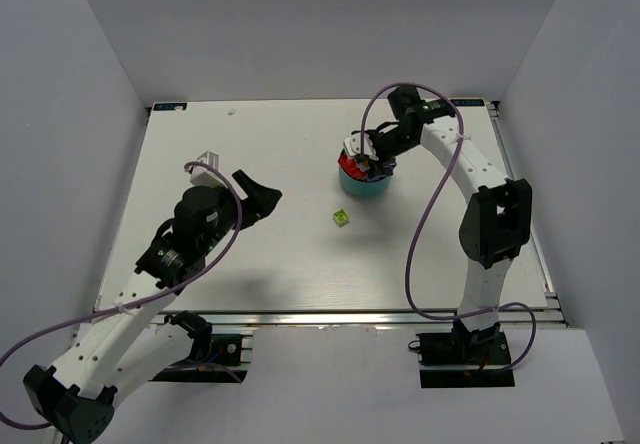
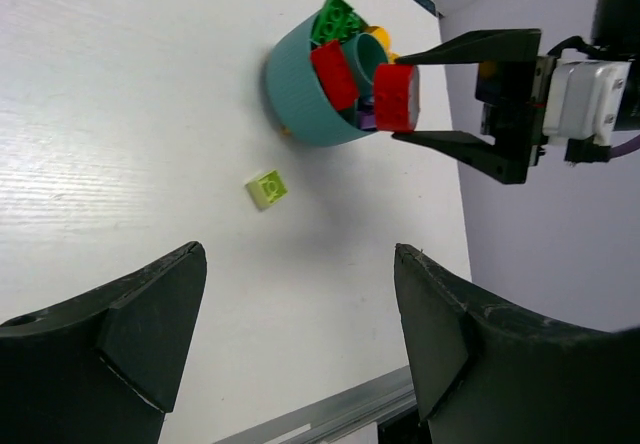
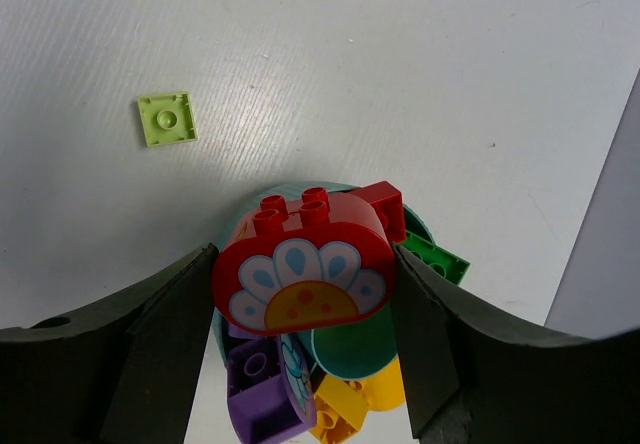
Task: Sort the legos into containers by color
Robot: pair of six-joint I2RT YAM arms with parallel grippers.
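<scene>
In the overhead view, the right tool [image 1: 363,154] is hanging over the teal bowl [image 1: 362,190], which is sitting at about one o'clock from the middle of the tabletop [image 1: 250,264]. It is gripping a red brick [image 1: 353,147]. A lime brick [image 1: 342,218] is lying alone at seven o'clock of the bowl, near it but not touching. The left tool [image 1: 262,194] is hovering well apart at nine o'clock of that brick, with bare surface between them. The bowl is sitting nearer the far edge than the near one, and grey walls are closing in the sides.

In the left wrist view, the left tool's fingers [image 2: 150,314] are standing wide apart and holding nothing. The lime brick is again showing at seven o'clock of the bowl. A green brick [image 2: 335,19] and a second red brick [image 2: 333,74] are poking above the rim.

In the right wrist view, the red brick, with a flower printed on its face, is sitting clamped between both fingers directly above the bowl. A purple brick [image 3: 262,394] and a yellow brick [image 3: 350,409] are lying below it. I cannot tell which compartment holds which.

The sorting is looking nearly done. The held brick is waiting to be dropped, and only the lime one is showing outside the bowl. It has open room on every side, so either arm could be reaching it, though the right arm is crowding the bowl.
</scene>
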